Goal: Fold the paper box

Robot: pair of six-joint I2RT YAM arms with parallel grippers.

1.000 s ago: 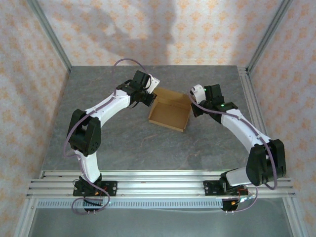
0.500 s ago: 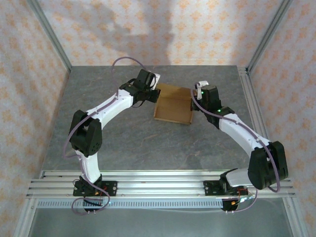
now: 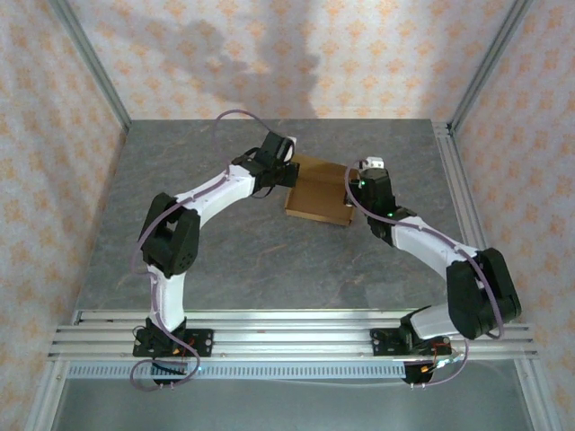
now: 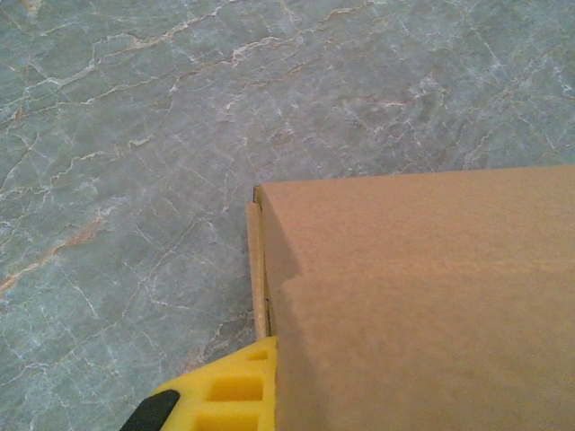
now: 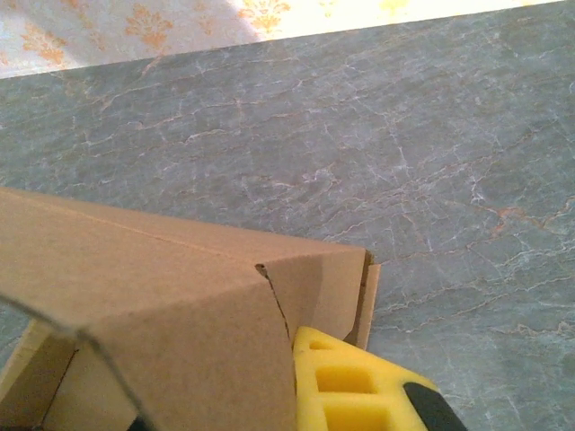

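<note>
- Paper box (image 3: pixel 319 193): brown cardboard, lying toward the far middle of the grey table (image 3: pixel 225 260), between the two arms. It appears partly folded, with a panel held up at its far edge.
- Left gripper (image 3: pixel 286 171): at the box's left side, claw pressed together. In the left wrist view one yellow fingertip (image 4: pixel 225 395) lies against the box wall (image 4: pixel 422 296), so the claw is judged to be pinching the cardboard.
- Right gripper (image 3: pixel 358 184): at the box's right side, likewise pressed together. Its yellow fingertip (image 5: pixel 350 386) sits tight beside a corner flap of the box (image 5: pixel 153 296), again judged a pinch.
- Risks: with both claws gripping thin cardboard, unequal pulling could tear a flap or twist the box out of square. Loose side tabs at the corners could spring back and undo a crease. A weak edge grip may slip, so that the box slides on the smooth table.
- Hidden: the second finger of each claw is covered by cardboard. The box's underside cannot be made out, nor whether it rests flat or is tilted.
</note>
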